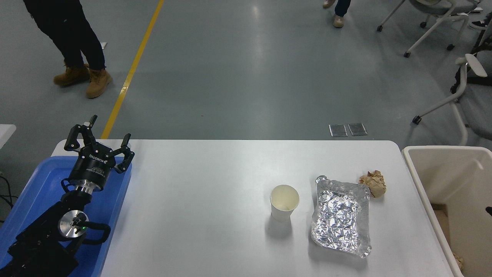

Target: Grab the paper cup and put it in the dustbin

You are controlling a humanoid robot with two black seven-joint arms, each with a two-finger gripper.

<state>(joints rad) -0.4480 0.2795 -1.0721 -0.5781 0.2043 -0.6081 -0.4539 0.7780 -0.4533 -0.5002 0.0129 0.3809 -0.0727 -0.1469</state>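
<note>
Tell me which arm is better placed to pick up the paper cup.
The right arm, probably. The paper cup stands on the table's right half, near the dustbin where that arm's tip shows. The left gripper is parked open over the blue tray, far away.

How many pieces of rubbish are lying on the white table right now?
3: the paper cup upright near the middle, the foil tray just right of it, and the crumpled brown paper ball by the tray's far right corner.
</note>
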